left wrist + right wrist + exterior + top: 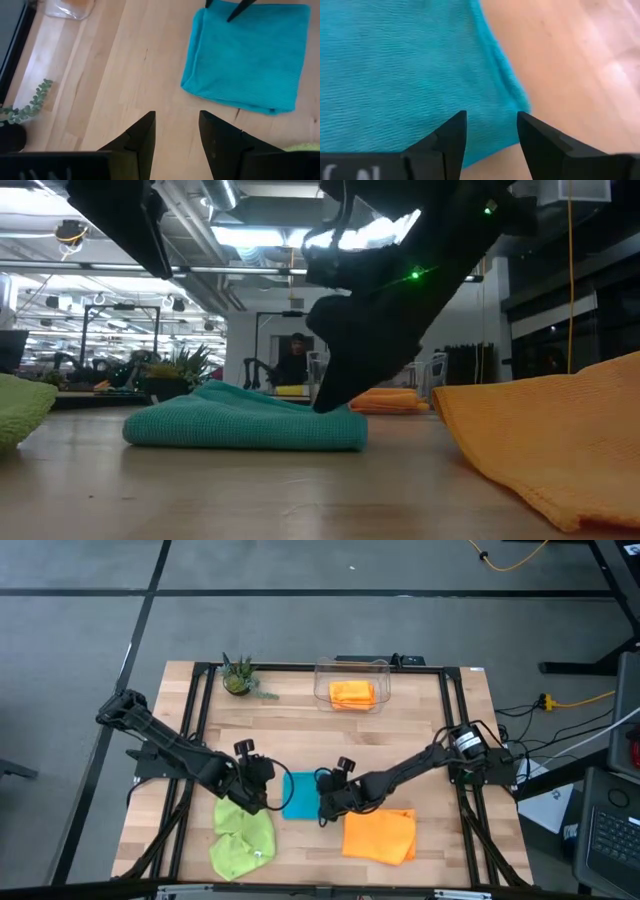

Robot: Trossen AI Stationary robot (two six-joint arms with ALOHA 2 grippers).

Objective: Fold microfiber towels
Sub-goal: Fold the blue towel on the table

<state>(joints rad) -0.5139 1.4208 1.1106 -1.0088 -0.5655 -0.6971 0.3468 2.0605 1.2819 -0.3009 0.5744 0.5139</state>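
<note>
The right gripper (490, 132) is sitting parted over the teal towel (301, 794), its two dark fingers (451, 134) spread on either side of the cloth's folded edge with nothing clamped between them. In the low view its tips are coming down onto the towel's right end (330, 405); whether they are pressing into the cloth or only grazing it is hard to tell. The left gripper (176, 131) is also parted and empty, hanging over bare wood just beside the teal towel, which is lying folded into a flat rectangle.

Both arms are reaching inward from the table's side edges toward its front centre, elbows bent, the left gripper (262, 787) just left of the teal towel and the right gripper (325, 800) at its right edge.

The teal towel is lying between the other loose cloths: the lime green towel (243, 838) is bunched in a rumpled heap to its front left, under the left arm, and an orange towel (380, 834) is spread loosely to its front right. A second orange towel (352, 693) is resting folded inside the clear plastic bin (381, 668) at the table's far side, near a small potted plant (237, 677).

The wooden table (420, 730) is edged with black rails. Beyond it, the low view is showing a lit workshop and a person (293, 360) far behind.
</note>
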